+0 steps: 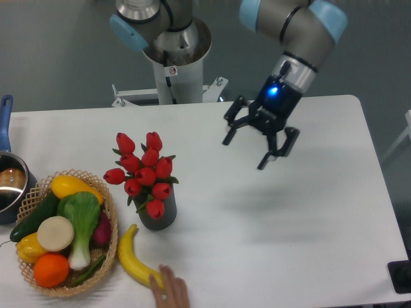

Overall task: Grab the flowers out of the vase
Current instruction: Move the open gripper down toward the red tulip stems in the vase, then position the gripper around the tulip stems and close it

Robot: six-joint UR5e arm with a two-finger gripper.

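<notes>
Camera view, your gripper (245, 153) hung wide open right of center above the table (308, 212), flowers (144, 173) sat in the vase (158, 216) lower left, beside the basket (110, 240).

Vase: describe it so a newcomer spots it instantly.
On the white table, look to the front left, just right of the woven basket of produce. The vase is the dark grey cylinder holding red tulips, unlike the banana lying flat beside it.
</notes>
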